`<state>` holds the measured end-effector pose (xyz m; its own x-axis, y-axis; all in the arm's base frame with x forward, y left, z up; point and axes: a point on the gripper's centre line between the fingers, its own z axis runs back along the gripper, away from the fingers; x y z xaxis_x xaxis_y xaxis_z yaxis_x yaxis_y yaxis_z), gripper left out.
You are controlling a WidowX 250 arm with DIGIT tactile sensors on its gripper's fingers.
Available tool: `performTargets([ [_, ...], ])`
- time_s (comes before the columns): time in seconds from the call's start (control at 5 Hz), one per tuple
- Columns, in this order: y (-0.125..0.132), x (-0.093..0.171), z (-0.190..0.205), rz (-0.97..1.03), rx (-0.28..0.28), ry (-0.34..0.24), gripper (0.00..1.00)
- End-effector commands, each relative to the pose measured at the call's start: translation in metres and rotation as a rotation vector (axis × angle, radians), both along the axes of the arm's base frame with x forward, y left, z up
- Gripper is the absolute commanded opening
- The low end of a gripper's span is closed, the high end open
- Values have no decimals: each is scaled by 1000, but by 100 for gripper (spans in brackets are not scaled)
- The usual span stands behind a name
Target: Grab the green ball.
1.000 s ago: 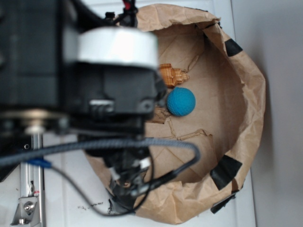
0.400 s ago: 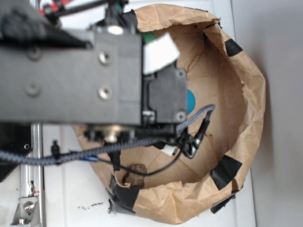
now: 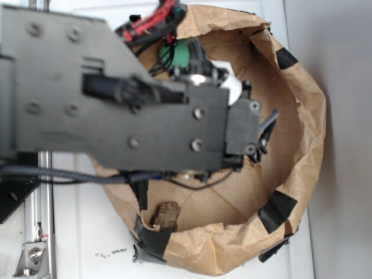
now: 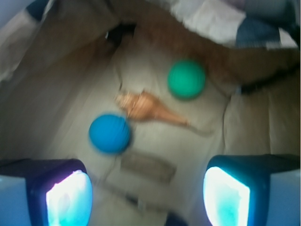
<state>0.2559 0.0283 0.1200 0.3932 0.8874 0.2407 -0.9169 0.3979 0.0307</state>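
In the wrist view the green ball lies on the brown paper floor of the bag, up and right of centre. My gripper hangs above the bag floor, open, with nothing between its two glowing pads. The ball is well ahead of the fingertips and apart from them. In the exterior view the arm covers part of the bag, and a patch of the green ball shows past the arm's top edge, behind wires.
A blue ball lies left of centre, nearer the gripper. An orange spiral shell sits between the two balls. The paper bag's crumpled wall rings everything, patched with black tape. A brown lump sits by the bag's near rim.
The arm has swung across the bag, now hiding the blue ball and the shell in the exterior view. The green ball and the brown lump have come into sight.
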Motion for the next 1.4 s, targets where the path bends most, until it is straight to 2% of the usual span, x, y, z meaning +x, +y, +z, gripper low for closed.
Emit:
performTargets([
  [0.0, 36, 7, -23, 79, 61, 0, 100],
  [0.2, 46, 9, -36, 64, 59, 21, 100],
  [1.0, 46, 9, -36, 64, 59, 21, 100],
  [1.2, 41, -5, -48, 315, 38, -46, 100],
])
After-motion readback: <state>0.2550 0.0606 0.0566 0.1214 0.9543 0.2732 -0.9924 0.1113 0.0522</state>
